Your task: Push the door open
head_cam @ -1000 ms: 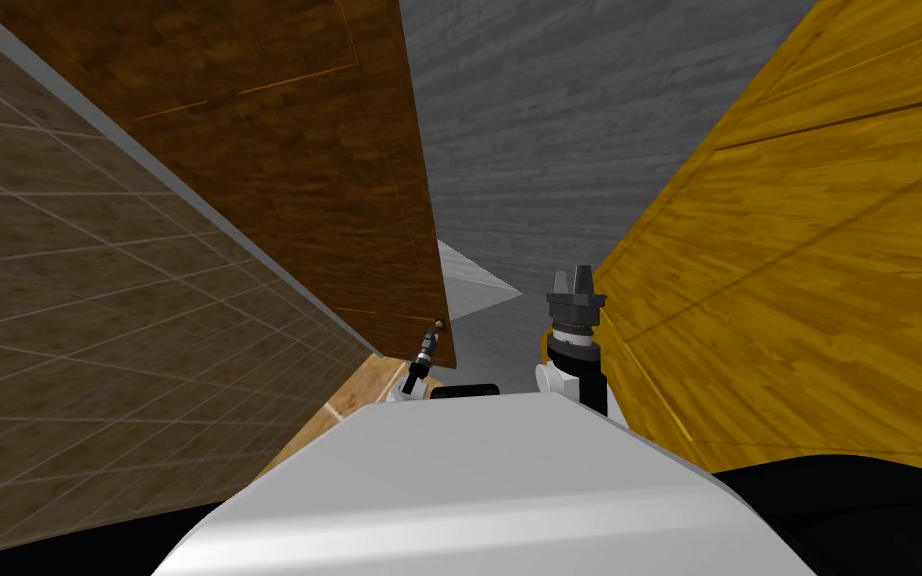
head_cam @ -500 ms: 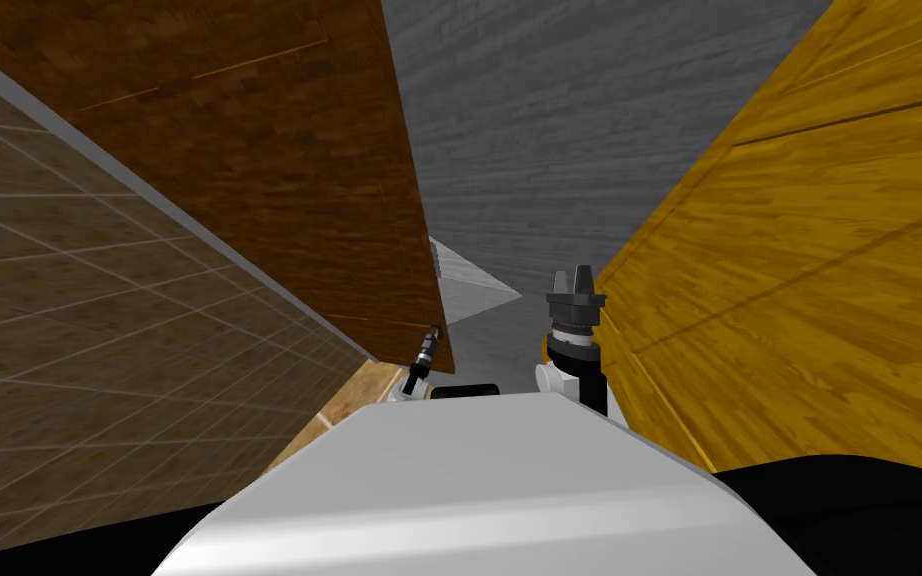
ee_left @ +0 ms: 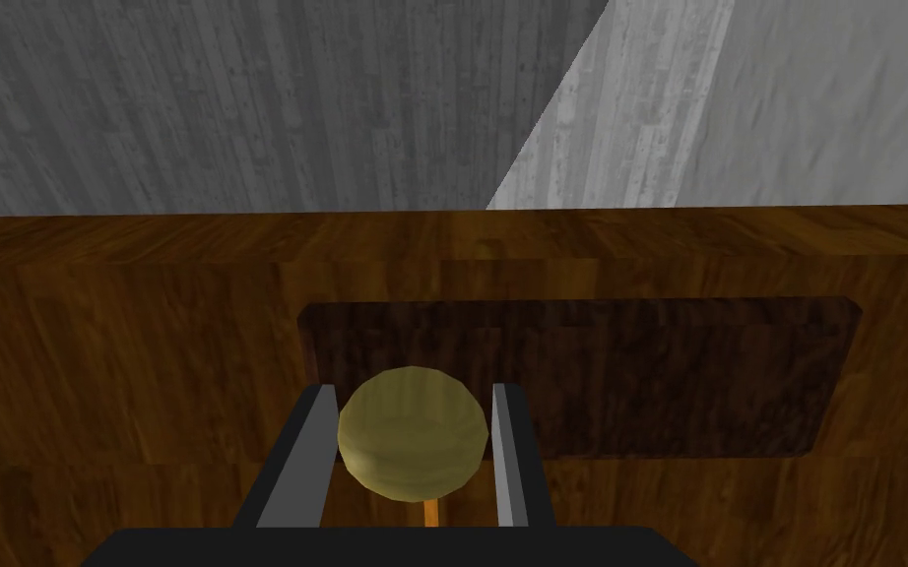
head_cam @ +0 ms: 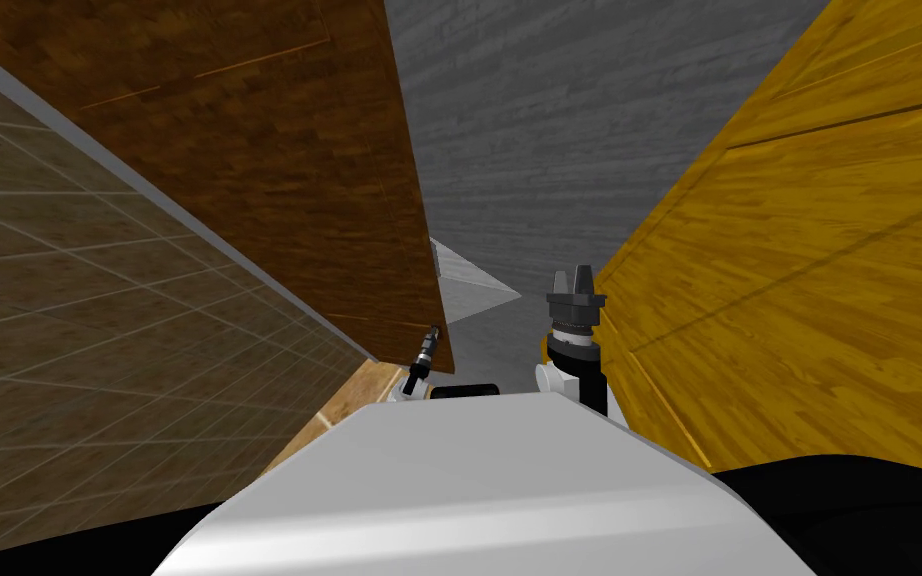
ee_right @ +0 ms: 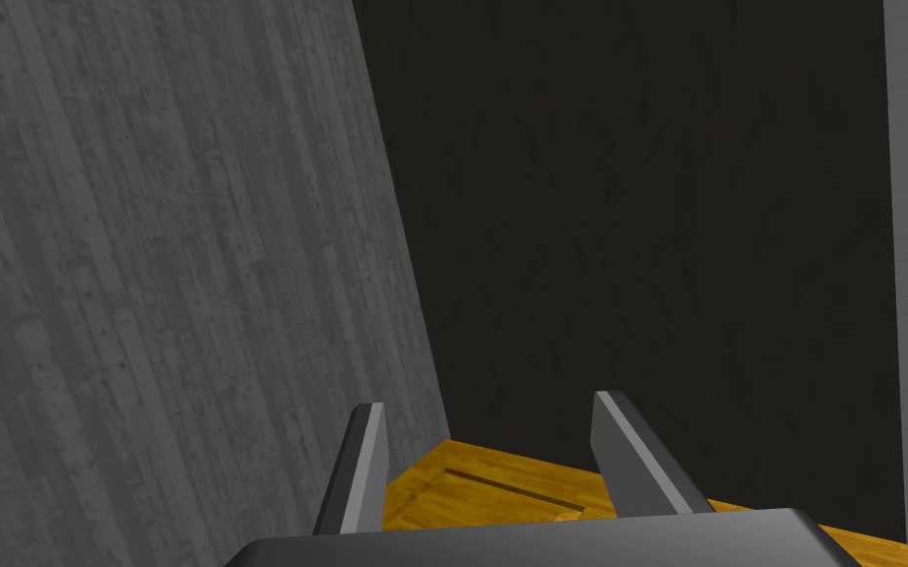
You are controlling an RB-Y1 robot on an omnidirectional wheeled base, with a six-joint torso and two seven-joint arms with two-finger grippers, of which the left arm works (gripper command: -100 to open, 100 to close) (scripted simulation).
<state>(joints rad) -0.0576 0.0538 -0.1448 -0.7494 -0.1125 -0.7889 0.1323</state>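
A grey plank wall (head_cam: 549, 130) closes the far end of a narrow passage, with a tile wall (head_cam: 69, 330) on the left and a yellow panel (head_cam: 799, 250) on the right. The door (head_cam: 299, 180) stands on the left beside the tile wall, already swung part way, with its free edge toward the far wall. Between one second ago and half a second ago the whole head picture shifted, so I take this as my own advance. The door's edge went more to the left and the opening between it and the panel became wider. In the last half second almost nothing shifted. I judge that the push has slowed or paused, and as the opening still looks narrow, more pushing is probably needed. The left gripper (ee_left: 413, 394) is clamped on the knob (ee_left: 413, 453), one finger pressing each side. The right gripper (head_cam: 575, 272) is raised near the panel, its fingers apart and holding nothing. The door is flat, dark brown wood with a mottled grain and thin panel lines. Around the knob there is a darker plate (ee_left: 639, 379), a rectangle with rounded corners. The knob is a dull yellow ball, slightly faceted, on a thin orange stem. The panel is bright yellow wood with long grain and dark grooves. The tile wall has brownish squares with pale joints.
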